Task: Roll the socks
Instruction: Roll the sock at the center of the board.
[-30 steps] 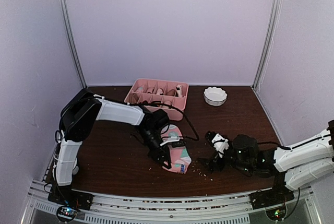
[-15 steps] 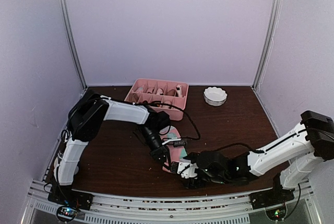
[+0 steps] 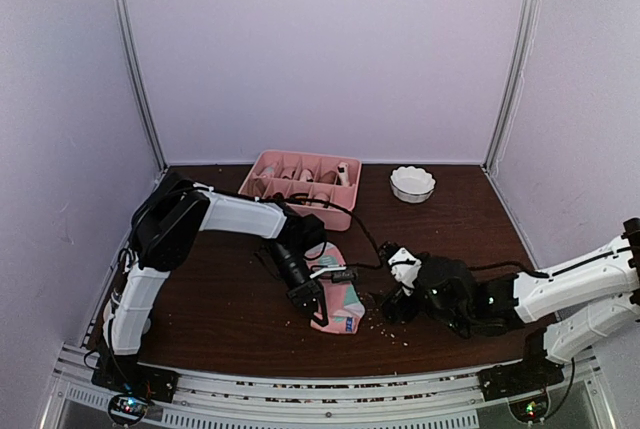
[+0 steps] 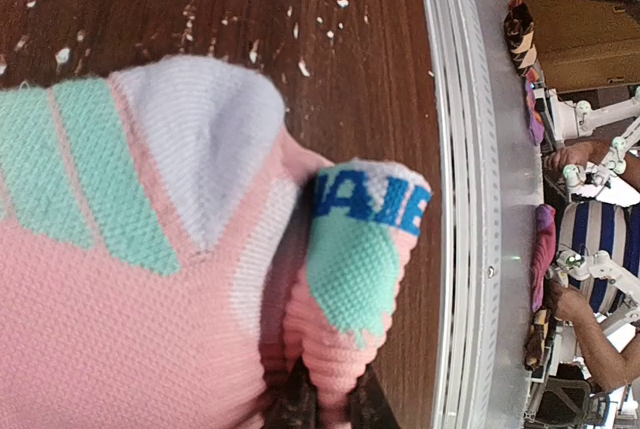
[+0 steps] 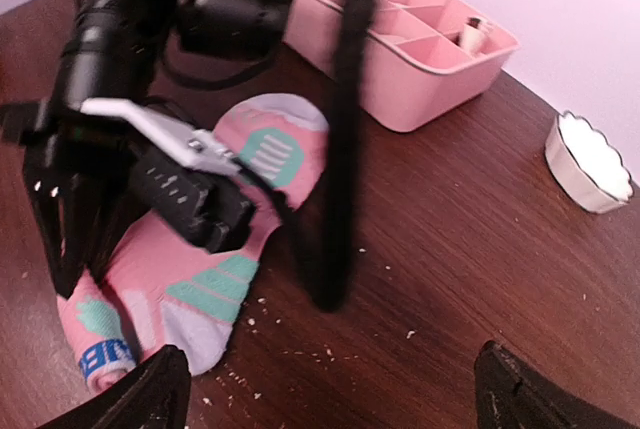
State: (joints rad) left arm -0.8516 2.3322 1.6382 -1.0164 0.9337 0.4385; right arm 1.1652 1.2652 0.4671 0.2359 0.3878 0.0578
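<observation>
The pink sock (image 3: 340, 305) with teal and white patches lies on the brown table, near the front middle. My left gripper (image 3: 312, 301) rests on its left edge. In the left wrist view the left gripper (image 4: 330, 401) is shut on a raised fold of the pink sock (image 4: 150, 299) near its blue-lettered end. My right gripper (image 3: 392, 304) is open and empty, just right of the sock and apart from it. In the right wrist view the right gripper (image 5: 340, 389) has its fingers wide apart, with the pink sock (image 5: 190, 279) to its left. The cream sock is not in view.
A pink divided tray (image 3: 300, 181) stands at the back, also shown in the right wrist view (image 5: 420, 34). A white scalloped bowl (image 3: 412, 184) sits to its right. A black cable (image 5: 335, 149) hangs over the sock. Crumbs (image 3: 385, 327) lie by the sock. The table's metal front rail (image 4: 470, 199) is close.
My right gripper reached left to the sock's front end half a second ago and has now drawn back to the right, empty. My left gripper stays on the sock.
</observation>
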